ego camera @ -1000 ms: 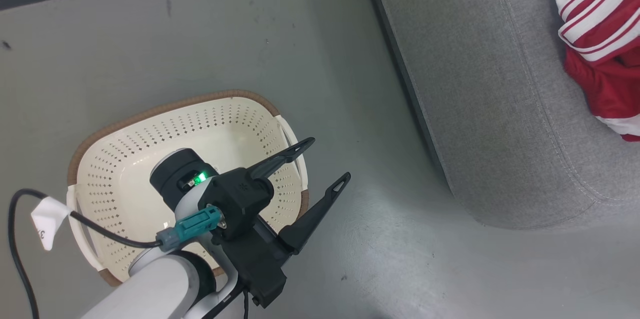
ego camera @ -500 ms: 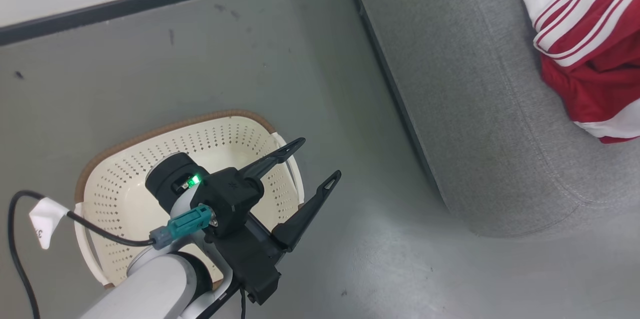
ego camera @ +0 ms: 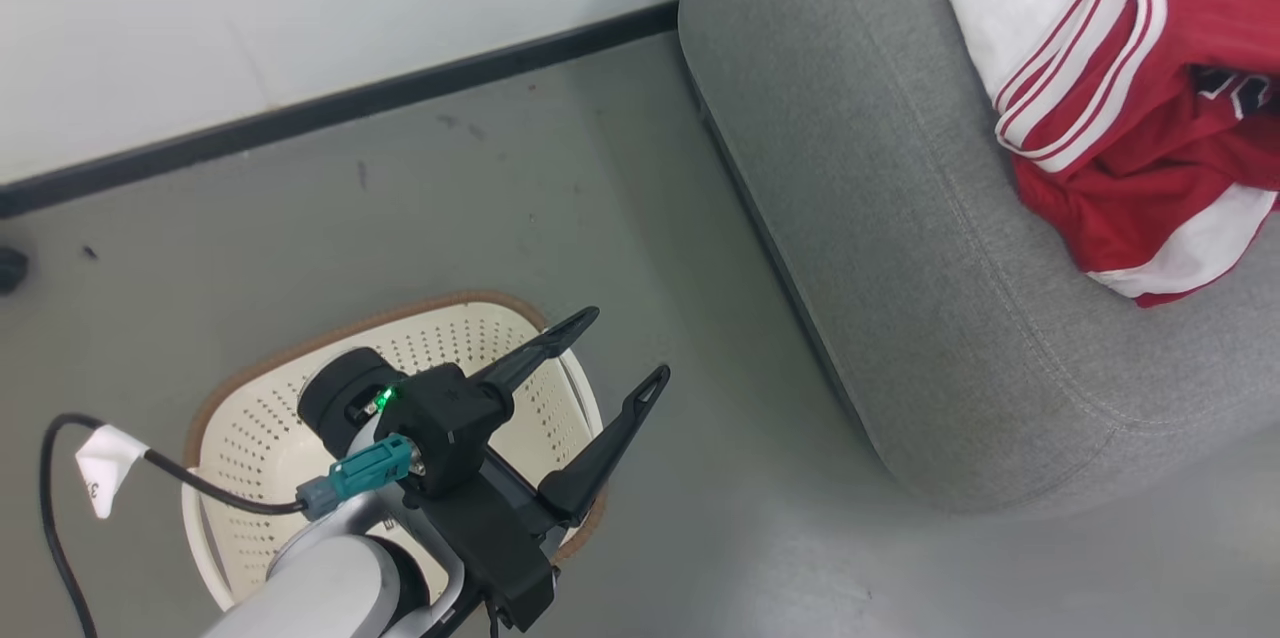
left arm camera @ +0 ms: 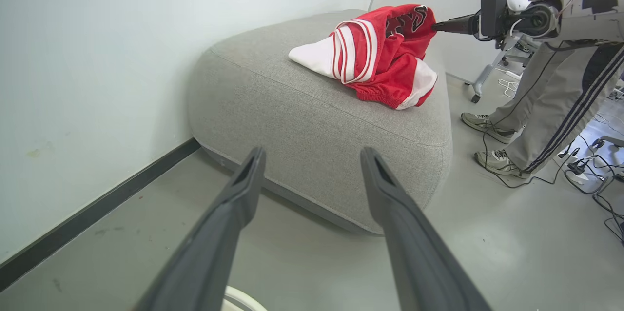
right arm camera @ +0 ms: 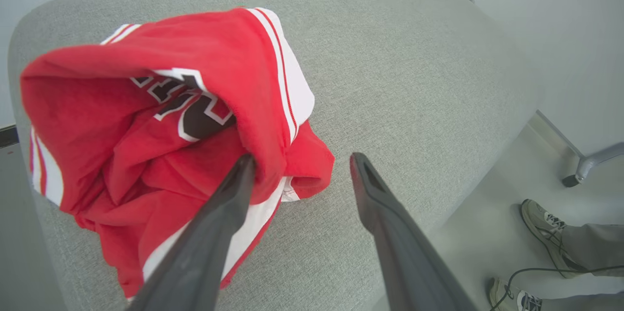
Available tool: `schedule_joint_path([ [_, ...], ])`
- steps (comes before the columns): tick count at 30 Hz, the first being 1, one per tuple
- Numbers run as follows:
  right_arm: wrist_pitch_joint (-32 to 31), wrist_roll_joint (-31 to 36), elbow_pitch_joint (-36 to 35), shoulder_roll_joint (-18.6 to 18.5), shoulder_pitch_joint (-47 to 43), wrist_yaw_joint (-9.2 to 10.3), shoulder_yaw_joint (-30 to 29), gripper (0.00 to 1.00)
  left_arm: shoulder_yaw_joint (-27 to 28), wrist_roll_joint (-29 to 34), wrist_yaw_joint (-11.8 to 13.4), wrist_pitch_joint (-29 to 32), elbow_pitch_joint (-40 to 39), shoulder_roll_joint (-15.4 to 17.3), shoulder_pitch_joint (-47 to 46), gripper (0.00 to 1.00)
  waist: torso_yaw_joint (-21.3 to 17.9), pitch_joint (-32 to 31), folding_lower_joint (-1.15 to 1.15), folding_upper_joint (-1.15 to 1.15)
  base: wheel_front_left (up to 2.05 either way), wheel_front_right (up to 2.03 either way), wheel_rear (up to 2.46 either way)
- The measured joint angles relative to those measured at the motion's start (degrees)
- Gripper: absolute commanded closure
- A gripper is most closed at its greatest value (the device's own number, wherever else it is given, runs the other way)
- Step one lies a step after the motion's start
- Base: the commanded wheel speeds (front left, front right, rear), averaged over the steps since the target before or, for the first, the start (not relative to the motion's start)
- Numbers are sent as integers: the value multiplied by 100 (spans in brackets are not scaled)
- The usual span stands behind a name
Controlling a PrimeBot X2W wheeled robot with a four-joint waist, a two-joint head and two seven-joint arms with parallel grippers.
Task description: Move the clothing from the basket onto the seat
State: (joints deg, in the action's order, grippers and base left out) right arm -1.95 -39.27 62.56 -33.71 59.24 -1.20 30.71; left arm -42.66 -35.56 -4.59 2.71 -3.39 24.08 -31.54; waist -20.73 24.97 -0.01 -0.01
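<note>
The clothing [ego camera: 1130, 128], red with white panels and striped trim, lies bunched on the grey seat [ego camera: 900, 218]. In the right wrist view my right gripper [right arm camera: 302, 160] is open above the seat [right arm camera: 414, 82]. A fold of the clothing [right arm camera: 146, 106] lies behind the tip of its left finger. The left wrist view shows that gripper [left arm camera: 438, 26] touching the raised top of the clothing [left arm camera: 380, 57]. My left gripper [ego camera: 625, 348] is open and holds nothing above the right end of the cream basket [ego camera: 245, 448]. The visible part of the basket's inside holds nothing.
A white wall with a black skirting strip [ego camera: 350, 108] runs behind the basket and the seat. Grey floor [ego camera: 700, 538] separates the two. A person's legs and shoes [left arm camera: 536, 106] stand beyond the seat, with cables [left arm camera: 585, 165] on the floor and a chair base [right arm camera: 585, 165].
The head camera has tilted up, bringing the wall and more of the clothing into the picture. My left gripper stays open over the basket.
</note>
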Motion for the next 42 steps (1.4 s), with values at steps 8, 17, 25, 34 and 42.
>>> schedule_joint_path([
  [8, 315, 62, -390, -93, -366, -140, 116, 0, 120, -70, 58, -269, 248, -43, 266, 0, 84, -503, 0, 0, 0, 0, 0],
  [17, 904, 110, -1067, -175, -917, -311, 151, 0, 237, -293, 167, -568, 499, -170, 572, 0, 308, -1140, -1, 0, 0, 0, 0],
  [25, 1461, -124, -1830, -301, -1756, -391, -51, 0, 360, -366, 346, -747, 600, -190, 894, 0, 717, -1598, -1, 1, 0, 0, 0],
  [34, 1577, -392, -2970, -270, -2748, -246, -319, 0, 721, -538, 620, -1000, 616, -36, 1405, 0, 1249, -2026, 0, 1, 0, 0, 0],
  [42, 1624, -531, -3962, -162, -3759, 82, -527, 0, 849, -659, 817, -1155, 600, -22, 1738, 0, 1703, -2334, 0, 1, 0, 0, 0],
])
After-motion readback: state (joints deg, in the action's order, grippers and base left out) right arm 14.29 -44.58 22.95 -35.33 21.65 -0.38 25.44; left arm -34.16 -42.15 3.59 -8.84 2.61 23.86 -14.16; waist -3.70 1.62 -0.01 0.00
